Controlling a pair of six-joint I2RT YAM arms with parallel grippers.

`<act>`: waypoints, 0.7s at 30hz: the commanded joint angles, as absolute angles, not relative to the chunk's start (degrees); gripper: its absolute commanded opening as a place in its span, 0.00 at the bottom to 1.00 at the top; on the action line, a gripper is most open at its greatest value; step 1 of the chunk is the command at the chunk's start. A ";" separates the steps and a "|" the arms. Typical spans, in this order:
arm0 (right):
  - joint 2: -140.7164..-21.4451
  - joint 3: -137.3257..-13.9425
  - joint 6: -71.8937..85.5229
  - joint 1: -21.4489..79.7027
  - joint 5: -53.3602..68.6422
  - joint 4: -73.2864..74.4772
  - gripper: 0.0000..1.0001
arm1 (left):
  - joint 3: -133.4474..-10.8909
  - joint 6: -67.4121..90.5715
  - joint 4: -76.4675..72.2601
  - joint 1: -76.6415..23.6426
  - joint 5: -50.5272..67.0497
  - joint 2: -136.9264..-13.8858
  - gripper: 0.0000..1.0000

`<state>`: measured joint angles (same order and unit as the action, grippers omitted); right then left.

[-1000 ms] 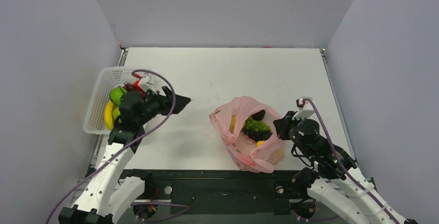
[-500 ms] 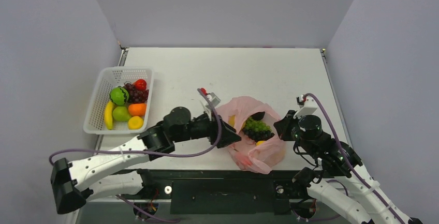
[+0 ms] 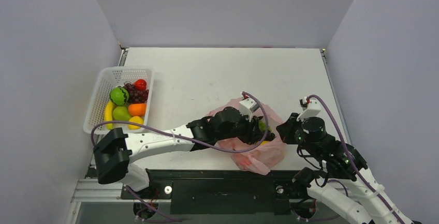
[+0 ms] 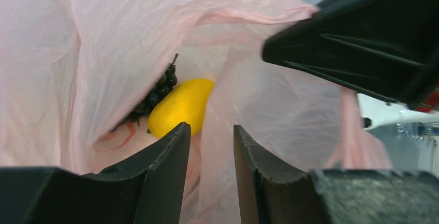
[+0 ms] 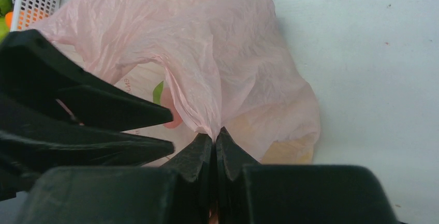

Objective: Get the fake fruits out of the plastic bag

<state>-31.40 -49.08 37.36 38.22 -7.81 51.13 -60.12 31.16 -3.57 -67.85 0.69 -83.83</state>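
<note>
The pink plastic bag [image 3: 259, 154] lies near the table's front edge. My right gripper [image 5: 215, 135] is shut on a pinch of its rim film, holding the mouth up [image 3: 282, 130]. My left gripper [image 3: 260, 131] reaches into the bag mouth, jaws open a narrow way [image 4: 211, 128], with a loose fold of pink film [image 4: 217, 146] hanging between them. Just beyond its left fingertip lies a yellow fruit [image 4: 181, 107], with dark grapes [image 4: 155, 92] behind it. A yellowish fruit [image 5: 290, 151] shows through the bag's film.
A white mesh basket [image 3: 98, 97] stands at the left edge, holding a banana [image 3: 108, 115], a lime [image 3: 118, 95], an orange [image 3: 136, 109], a red fruit [image 3: 140, 84] and others. The left arm [image 3: 165, 137] stretches across the front of the table.
My left arm swung from over the basket across to the bag and pushed its gripper into the mouth, its jaws narrowing. The right gripper kept its pinch on the bag.
</note>
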 commanded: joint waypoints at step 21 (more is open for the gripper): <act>-27.29 -50.77 38.50 37.97 -7.95 48.11 0.00 | -65.40 33.46 -9.61 -66.80 3.56 -103.65 0.71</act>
<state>-27.88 -50.15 38.20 38.22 -7.42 51.05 -62.81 32.82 -6.28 -67.00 1.89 -102.59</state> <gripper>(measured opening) 0.003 0.689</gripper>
